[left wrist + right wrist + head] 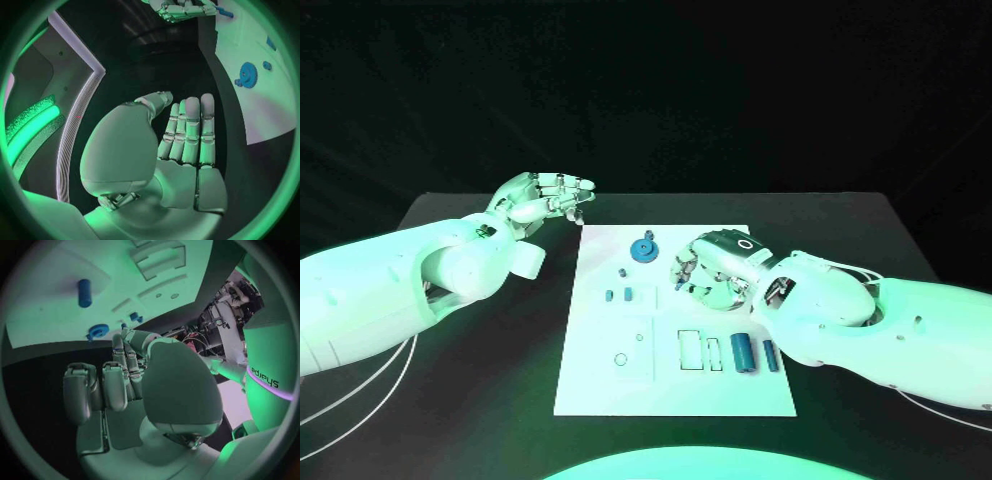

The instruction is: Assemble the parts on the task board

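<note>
- Near edge of the task board (610,395): two blue cylinders (757,354) lie side by side by a rectangular recess; round parts could roll if an arm brushes them.
- Right hand (711,268) hovers over the board's middle, fingers curled in, seemingly holding a small blue part; lowering blind, it might knock the small blue pegs (627,294).
- Blue gear (645,248) lies farther back.
- Left hand (545,198), fingers straight and holding nothing, hangs off the board's far corner.
- Black worktop (473,400); dark room beyond.

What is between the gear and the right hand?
Nothing. In the head view, only bare white board lies between the blue gear and the right hand, which hovers beside it seemingly holding a small blue part.
</note>
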Tool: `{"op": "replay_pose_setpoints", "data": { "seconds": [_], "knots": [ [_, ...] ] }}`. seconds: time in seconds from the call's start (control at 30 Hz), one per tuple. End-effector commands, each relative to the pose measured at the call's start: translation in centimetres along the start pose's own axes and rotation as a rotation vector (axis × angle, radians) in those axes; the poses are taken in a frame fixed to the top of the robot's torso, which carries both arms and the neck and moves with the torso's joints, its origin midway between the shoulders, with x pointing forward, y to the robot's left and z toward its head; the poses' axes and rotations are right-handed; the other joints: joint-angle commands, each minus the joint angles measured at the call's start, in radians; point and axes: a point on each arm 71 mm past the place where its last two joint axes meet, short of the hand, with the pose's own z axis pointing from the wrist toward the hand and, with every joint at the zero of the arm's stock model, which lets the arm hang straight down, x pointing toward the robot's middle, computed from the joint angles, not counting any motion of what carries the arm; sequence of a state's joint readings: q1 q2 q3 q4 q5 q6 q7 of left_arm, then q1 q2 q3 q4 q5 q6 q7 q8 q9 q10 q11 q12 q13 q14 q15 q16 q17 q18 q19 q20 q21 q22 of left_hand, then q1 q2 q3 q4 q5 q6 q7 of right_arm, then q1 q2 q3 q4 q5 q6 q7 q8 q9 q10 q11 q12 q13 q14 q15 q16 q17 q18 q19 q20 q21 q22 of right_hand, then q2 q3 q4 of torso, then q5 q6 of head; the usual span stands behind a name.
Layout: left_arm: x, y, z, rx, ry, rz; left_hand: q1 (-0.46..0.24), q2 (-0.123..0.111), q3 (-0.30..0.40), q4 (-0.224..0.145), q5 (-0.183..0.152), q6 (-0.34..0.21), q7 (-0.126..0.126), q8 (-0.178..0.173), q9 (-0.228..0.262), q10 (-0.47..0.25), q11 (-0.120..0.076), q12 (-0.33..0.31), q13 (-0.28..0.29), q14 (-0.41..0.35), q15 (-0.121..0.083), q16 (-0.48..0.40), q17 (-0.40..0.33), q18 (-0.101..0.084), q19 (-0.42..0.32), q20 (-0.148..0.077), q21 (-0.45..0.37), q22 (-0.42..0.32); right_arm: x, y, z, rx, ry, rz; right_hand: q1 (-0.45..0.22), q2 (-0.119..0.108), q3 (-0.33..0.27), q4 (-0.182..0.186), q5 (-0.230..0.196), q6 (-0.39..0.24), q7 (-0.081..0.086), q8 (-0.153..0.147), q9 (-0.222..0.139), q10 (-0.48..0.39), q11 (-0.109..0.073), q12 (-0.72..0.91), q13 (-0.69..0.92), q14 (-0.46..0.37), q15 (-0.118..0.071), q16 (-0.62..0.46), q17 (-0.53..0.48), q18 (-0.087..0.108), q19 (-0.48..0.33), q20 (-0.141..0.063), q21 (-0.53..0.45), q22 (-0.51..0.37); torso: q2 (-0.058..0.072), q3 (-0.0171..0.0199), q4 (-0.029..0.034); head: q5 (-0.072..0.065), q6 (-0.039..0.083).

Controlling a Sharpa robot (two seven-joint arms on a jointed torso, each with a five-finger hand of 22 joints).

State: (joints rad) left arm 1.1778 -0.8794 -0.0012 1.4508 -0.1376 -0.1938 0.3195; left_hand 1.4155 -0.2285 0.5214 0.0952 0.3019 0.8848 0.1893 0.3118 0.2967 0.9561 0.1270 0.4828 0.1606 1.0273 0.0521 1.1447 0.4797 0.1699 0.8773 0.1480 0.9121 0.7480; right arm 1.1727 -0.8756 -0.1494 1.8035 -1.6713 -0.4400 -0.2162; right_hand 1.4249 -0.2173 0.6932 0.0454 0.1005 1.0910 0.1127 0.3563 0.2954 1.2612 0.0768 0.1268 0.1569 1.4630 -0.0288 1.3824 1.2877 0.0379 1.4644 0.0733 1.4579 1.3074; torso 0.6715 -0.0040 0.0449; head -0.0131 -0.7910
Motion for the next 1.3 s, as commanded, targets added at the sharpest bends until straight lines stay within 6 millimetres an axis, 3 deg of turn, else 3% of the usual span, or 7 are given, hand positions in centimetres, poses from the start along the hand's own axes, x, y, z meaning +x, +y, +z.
{"op": "replay_pose_setpoints", "data": {
  "seconds": [0.03, 0.23, 0.4, 0.63, 1.3],
  "knots": [
    [0.2, 0.0, 0.2, 0.008, -0.001, -0.011, 0.004, 0.007, -0.007, 0.000, 0.000, -0.004, 0.003, 0.000, -0.001, -0.008, -0.002, 0.002, -0.001, -0.010, 0.000, -0.003, -0.001, 0.013, 0.003, 0.001, -0.004, -0.001, 0.8, 1.4, 0.2, -0.049, 0.002, 0.012, -0.011, 0.003, 0.003, -0.007, 0.003, 0.005, -0.002, 0.004, 0.002, 0.042, -0.036, 0.000, 0.002, 0.051, -0.007, -0.002, -0.002, -0.013, 0.069, -0.007, -0.002, 0.215, -0.007, -0.0034, -0.0001, 0.024, -0.008],
    [0.6, 0.1, 0.5, 0.008, -0.003, -0.014, 0.005, 0.007, -0.007, 0.000, 0.000, -0.005, 0.003, -0.001, -0.002, -0.009, -0.002, 0.002, -0.001, -0.010, 0.001, -0.004, -0.001, 0.013, 0.003, 0.001, -0.005, -0.002, 3.2, 3.1, 0.5, -0.090, 0.038, 0.039, -0.012, 0.003, 0.004, -0.008, 0.003, 0.005, -0.001, 0.004, 0.002, 0.042, -0.036, -0.001, 0.002, 0.051, -0.007, -0.002, -0.003, -0.013, 0.068, -0.007, -0.004, 0.214, -0.010, -0.0064, -0.0003, 0.045, -0.019],
    [0.9, 0.2, 0.7, 0.006, -0.001, -0.017, 0.004, 0.007, -0.007, 0.000, 0.000, -0.005, 0.003, 0.000, -0.002, -0.009, -0.001, 0.002, -0.001, -0.011, 0.001, -0.004, -0.002, 0.013, 0.003, 0.001, -0.005, -0.002, 4.9, 4.2, 0.9, -0.114, 0.065, 0.051, -0.012, 0.003, 0.005, -0.009, 0.004, 0.004, -0.001, 0.004, 0.003, 0.042, -0.036, -0.002, 0.002, 0.050, -0.007, -0.003, -0.004, -0.012, 0.068, -0.007, -0.005, 0.213, -0.008, -0.0044, 0.0010, 0.059, -0.027],
    [1.0, 0.2, 0.7, 0.003, 0.000, -0.018, 0.004, 0.007, -0.007, 0.000, 0.000, -0.005, 0.003, 0.000, -0.002, -0.009, -0.001, 0.002, -0.001, -0.011, 0.001, -0.004, -0.002, 0.013, 0.003, 0.001, -0.005, -0.002, 6.5, 4.8, 1.4, -0.115, 0.085, 0.048, -0.014, 0.004, 0.006, -0.010, 0.005, 0.004, 0.000, 0.003, 0.003, 0.042, -0.035, -0.003, 0.002, 0.050, -0.007, -0.003, -0.005, -0.012, 0.067, -0.007, -0.009, 0.212, -0.007, -0.0038, 0.0005, 0.069, -0.034],
    [0.9, 0.3, 0.7, -0.006, 0.004, -0.018, 0.004, 0.007, -0.008, 0.001, 0.001, -0.006, 0.003, 0.000, -0.002, -0.010, -0.001, 0.003, -0.001, -0.011, 0.001, -0.005, -0.002, 0.013, 0.003, 0.002, -0.006, -0.002, 7.5, 4.9, 1.6, -0.108, 0.114, 0.028, -0.017, 0.004, 0.006, -0.012, 0.007, 0.003, 0.001, 0.003, 0.004, 0.042, -0.034, -0.005, 0.002, 0.050, -0.006, -0.003, -0.005, -0.012, 0.067, -0.007, -0.009, 0.212, -0.008, -0.0048, 0.0009, 0.069, -0.044]
  ]
}}
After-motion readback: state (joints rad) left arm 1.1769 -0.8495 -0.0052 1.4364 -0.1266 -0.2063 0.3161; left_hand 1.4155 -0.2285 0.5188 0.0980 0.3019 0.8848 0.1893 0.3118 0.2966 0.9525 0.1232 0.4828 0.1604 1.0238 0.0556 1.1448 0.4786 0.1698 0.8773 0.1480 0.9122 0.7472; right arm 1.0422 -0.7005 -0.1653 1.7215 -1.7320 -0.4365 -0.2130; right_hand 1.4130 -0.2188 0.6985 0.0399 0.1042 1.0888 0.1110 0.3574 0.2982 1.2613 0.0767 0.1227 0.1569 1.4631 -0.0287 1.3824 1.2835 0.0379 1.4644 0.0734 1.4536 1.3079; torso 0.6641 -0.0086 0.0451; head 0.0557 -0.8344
